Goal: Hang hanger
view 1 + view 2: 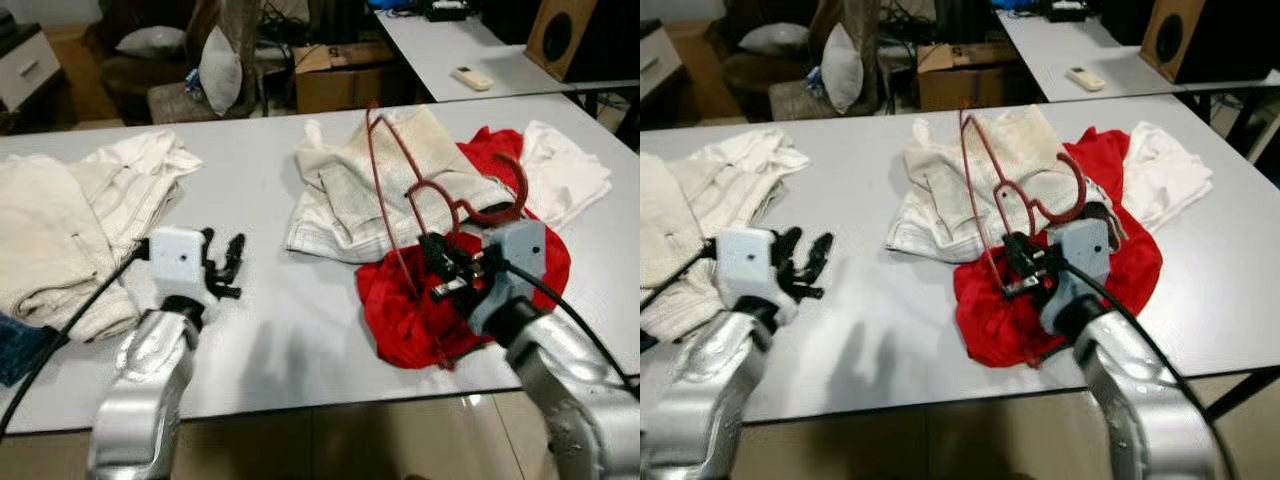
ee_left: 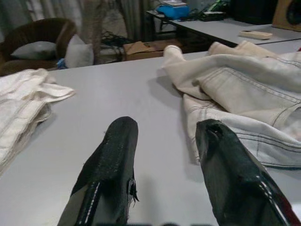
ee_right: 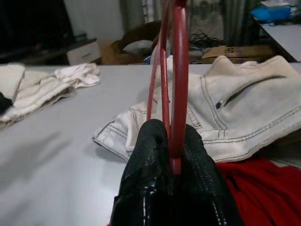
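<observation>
A thin red hanger [image 1: 429, 189] stands tilted above the table, its hook [image 1: 521, 186] curling toward the right. My right gripper [image 1: 441, 266] is shut on the hanger's lower part; in the right wrist view the red bar [image 3: 178, 70] rises from between the closed fingers [image 3: 150, 160]. Below it a red garment [image 1: 400, 322] lies crumpled on the white table [image 1: 280, 330]. My left gripper [image 1: 226, 264] hovers over bare table further left, open, with nothing between its fingers [image 2: 110, 160].
Cream jeans [image 1: 350, 200] lie behind the hanger, and a white cloth [image 1: 565, 170] lies at the right. Folded white clothes [image 1: 90, 210] cover the table's left end. Behind the table are a cardboard box [image 1: 340, 75], cushioned chairs [image 1: 150, 60] and a second table with a remote [image 1: 472, 77].
</observation>
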Tool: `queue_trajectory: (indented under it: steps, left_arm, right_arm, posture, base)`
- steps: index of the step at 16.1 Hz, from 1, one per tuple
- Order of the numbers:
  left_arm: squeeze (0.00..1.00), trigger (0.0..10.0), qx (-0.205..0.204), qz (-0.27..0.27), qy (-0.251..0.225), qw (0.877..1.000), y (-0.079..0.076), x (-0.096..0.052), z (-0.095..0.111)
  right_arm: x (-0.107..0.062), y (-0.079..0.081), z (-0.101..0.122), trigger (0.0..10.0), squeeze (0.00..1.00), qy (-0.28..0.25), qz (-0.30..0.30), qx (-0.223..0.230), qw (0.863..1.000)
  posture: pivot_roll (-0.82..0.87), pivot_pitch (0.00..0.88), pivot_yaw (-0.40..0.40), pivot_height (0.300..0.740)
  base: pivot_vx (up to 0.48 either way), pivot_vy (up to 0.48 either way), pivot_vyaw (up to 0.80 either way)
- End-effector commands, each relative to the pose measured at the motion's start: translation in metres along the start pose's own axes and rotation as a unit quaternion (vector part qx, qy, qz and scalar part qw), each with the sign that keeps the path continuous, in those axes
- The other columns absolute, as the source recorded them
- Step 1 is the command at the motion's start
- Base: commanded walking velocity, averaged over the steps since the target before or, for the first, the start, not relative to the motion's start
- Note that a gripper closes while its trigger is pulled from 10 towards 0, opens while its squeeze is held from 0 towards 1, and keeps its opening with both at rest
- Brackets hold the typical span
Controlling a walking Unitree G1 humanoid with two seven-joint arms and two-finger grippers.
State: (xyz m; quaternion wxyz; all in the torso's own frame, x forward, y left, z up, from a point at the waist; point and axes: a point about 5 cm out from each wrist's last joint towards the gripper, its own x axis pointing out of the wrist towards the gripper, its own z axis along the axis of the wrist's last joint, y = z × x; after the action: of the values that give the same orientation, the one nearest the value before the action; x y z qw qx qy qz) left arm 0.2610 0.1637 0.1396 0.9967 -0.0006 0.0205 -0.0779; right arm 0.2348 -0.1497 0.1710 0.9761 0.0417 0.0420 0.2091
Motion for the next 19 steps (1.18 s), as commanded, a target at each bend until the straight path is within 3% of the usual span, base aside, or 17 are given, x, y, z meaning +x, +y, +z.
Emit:
queue_trajectory:
  steps: [1, 3, 6, 8, 10, 13, 15, 17, 19]
  left_arm:
    - [0.0, 10.0, -0.011, -0.009, -0.003, 1.0, -0.002, 0.005, -0.004]
    - [0.0, 10.0, -0.011, -0.064, 0.005, 0.998, -0.025, 0.038, -0.005]
    - [0.0, 10.0, -0.009, -0.074, 0.002, 0.997, -0.027, 0.037, -0.004]
    - [0.0, 10.0, -0.016, -0.077, -0.001, 0.997, -0.022, 0.038, -0.003]
    - [0.0, 10.0, -0.021, -0.077, -0.003, 0.997, -0.022, 0.042, -0.002]
    - [0.0, 10.0, 0.028, -0.133, -0.016, 0.991, -0.029, 0.061, 0.005]
    - [0.0, 10.0, 0.033, -0.134, -0.006, 0.99, -0.023, 0.069, -0.001]
    - [0.0, 10.0, 0.019, -0.097, 0.005, 0.995, -0.014, 0.07, -0.004]
    - [0.0, 10.0, 0.005, -0.049, 0.011, 0.999, -0.008, 0.057, -0.008]
  right_arm:
    - [0.003, -0.002, -0.001, 0.0, 0.0, -0.01, -0.005, 0.013, 1.0]
    - [0.019, -0.008, -0.01, 0.0, 0.0, -0.017, -0.02, 0.015, 1.0]
    - [0.02, -0.005, -0.008, 0.0, 0.0, -0.022, -0.013, 0.018, 1.0]
    - [0.022, 0.005, -0.01, 10.0, 0.0, -0.028, 0.002, 0.015, 0.999]
    - [0.024, 0.005, -0.011, 10.0, 0.0, -0.03, 0.007, 0.015, 0.999]
    - [0.041, 0.001, -0.011, 10.0, 0.0, -0.03, 0.023, 0.002, 0.999]
    - [0.046, -0.001, -0.013, 10.0, 0.0, -0.022, 0.028, -0.015, 0.999]
    - [0.05, -0.008, -0.006, 10.0, 0.0, -0.017, -0.007, -0.031, 0.999]
    - [0.038, -0.016, -0.001, 10.0, 0.0, -0.026, -0.04, -0.01, 0.999]
  posture:
    - [-0.1, 0.0, 0.101, 0.74]
    - [-0.1, 0.0, 0.075, 0.74]
    - [-0.12, 0.0, 0.084, 0.74]
    - [-0.12, 0.0, 0.118, 0.74]
    - [-0.11, 0.0, 0.118, 0.74]
    - [-0.11, 0.0, 0.133, 0.74]
    - [-0.13, 0.0, 0.156, 0.74]
    - [-0.13, 0.0, 0.159, 0.74]
    - [-0.13, 0.0, 0.12, 0.74]
  base:
    - [0.0, 0.0, 0.0]
    - [0.0, 0.443, 0.0]
    - [0.0, 0.469, 0.0]
    - [0.0, 0.48, 0.0]
    - [0.0, 0.48, 0.0]
    - [0.0, 0.395, 0.0]
    - [0.0, 0.446, 0.0]
    - [0.0, 0.452, 0.0]
    - [0.0, 0.465, 0.0]
